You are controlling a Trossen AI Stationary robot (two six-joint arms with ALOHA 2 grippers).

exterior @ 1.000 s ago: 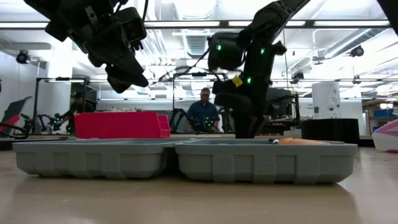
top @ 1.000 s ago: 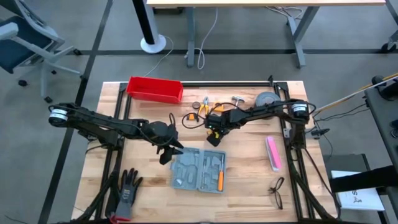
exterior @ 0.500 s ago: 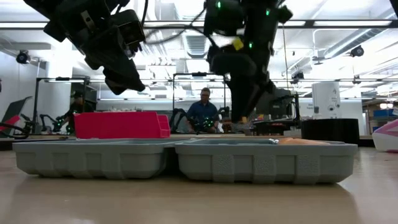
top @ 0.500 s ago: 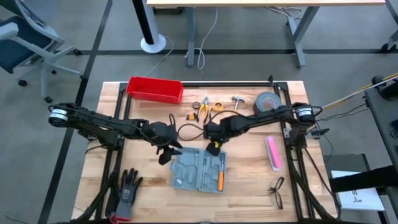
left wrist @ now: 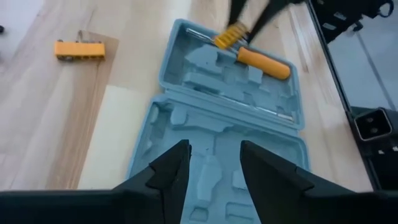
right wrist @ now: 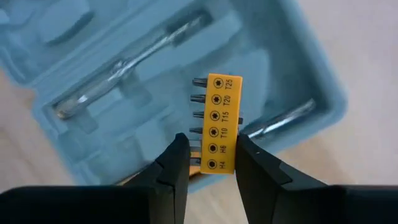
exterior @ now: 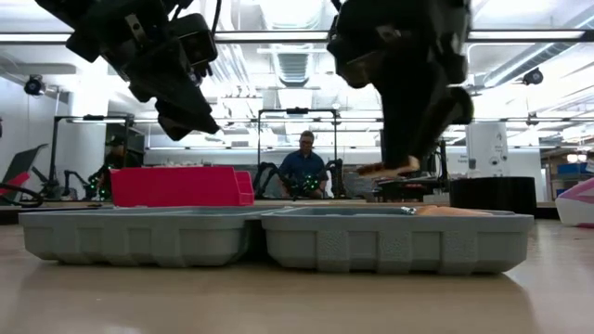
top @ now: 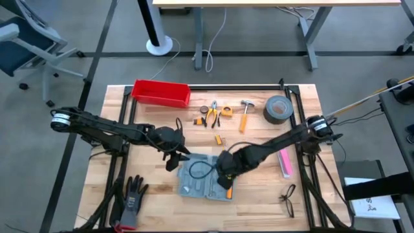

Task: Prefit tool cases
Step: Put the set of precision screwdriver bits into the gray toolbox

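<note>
Over open tool case (top: 207, 177): right gripper (right wrist: 211, 163) clenching yellow bit holder (right wrist: 221, 123), labels legible only in wrist view; left gripper (left wrist: 214, 163) released.

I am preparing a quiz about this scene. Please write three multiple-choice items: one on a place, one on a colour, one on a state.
1. Where is the right tool?
A. over the open tool case
B. over the red bin
C. beside the glasses

2. What colour is the bit holder?
A. green
B. yellow
C. white

3. The case is:
A. shut
B. upside down
C. open flat

Answers: 1 A, the high view shows it above the case; 2 B, plain in the right wrist view; 3 C, both moulded halves show.
</note>
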